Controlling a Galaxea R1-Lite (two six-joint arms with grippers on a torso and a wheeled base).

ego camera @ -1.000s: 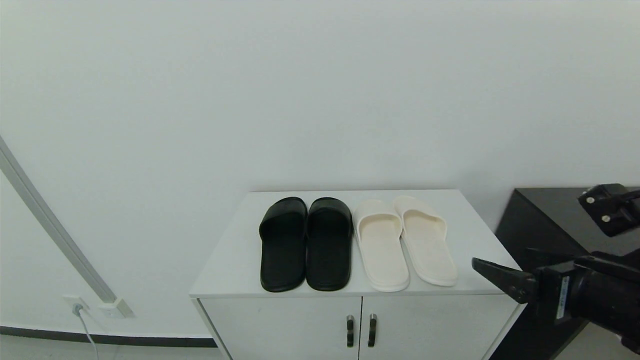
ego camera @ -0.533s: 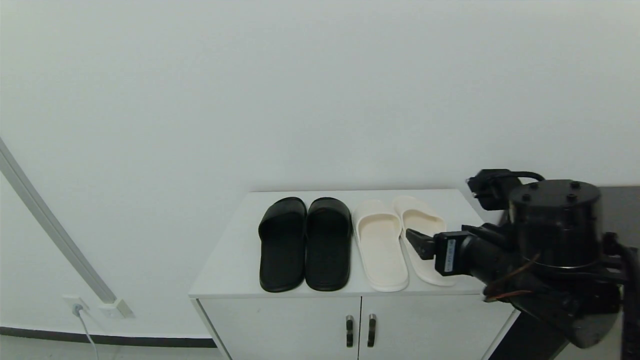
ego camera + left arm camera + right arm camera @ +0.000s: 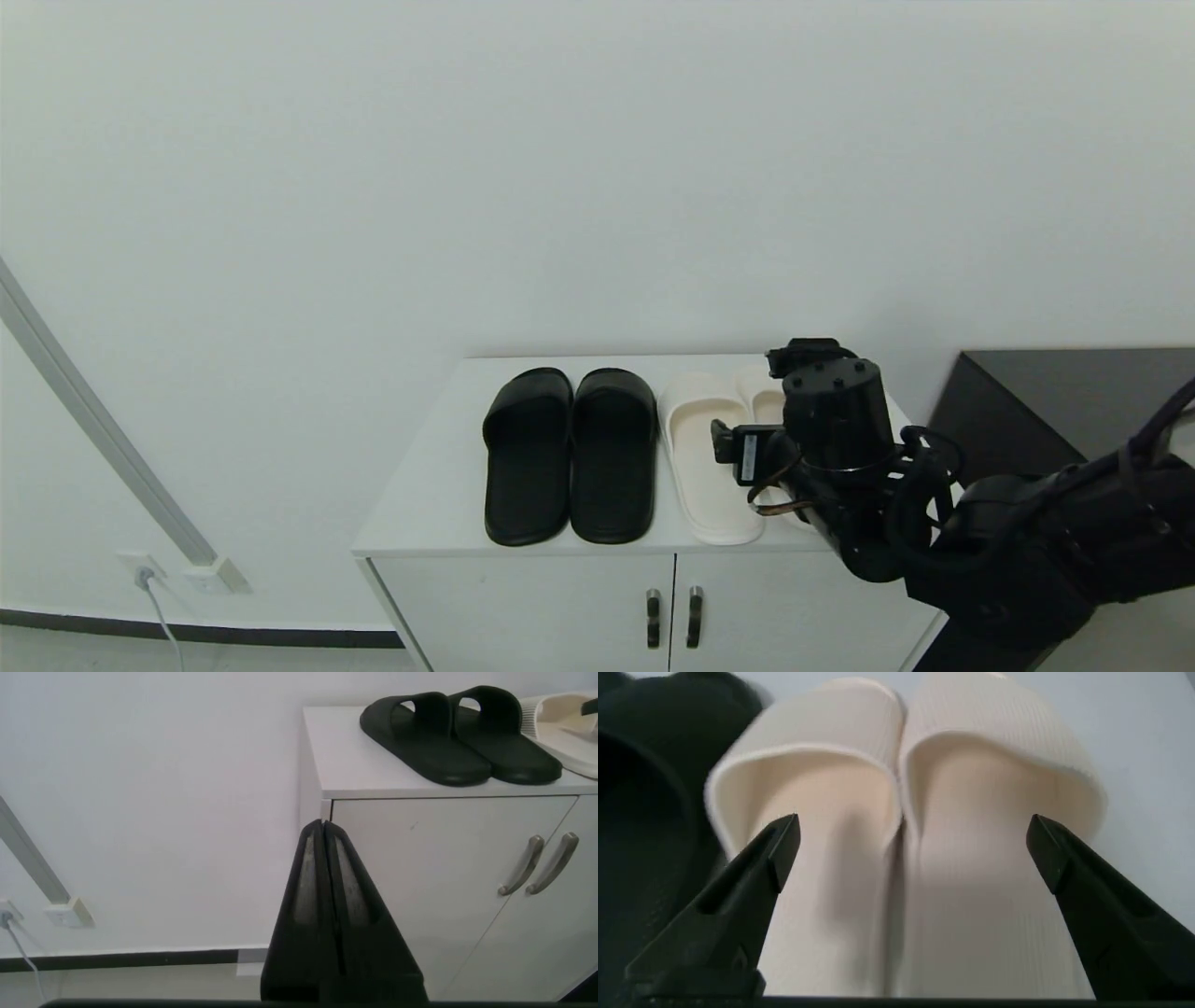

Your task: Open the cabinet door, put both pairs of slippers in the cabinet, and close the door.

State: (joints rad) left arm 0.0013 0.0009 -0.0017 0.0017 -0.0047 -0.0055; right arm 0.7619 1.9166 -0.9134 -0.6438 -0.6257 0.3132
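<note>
Right jaws spread wide, straddling both ribbed cream slippers (image 3: 971, 882) on the cabinet (image 3: 420, 504) top's right half; left jaws pressed together.

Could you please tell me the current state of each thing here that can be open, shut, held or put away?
cabinet doors: both shut.
black slippers: on the cabinet top, not stowed.
white slippers: on the cabinet top, side by side, not gripped.
left hand: shut, empty.
right hand: open, over the white slippers.
</note>
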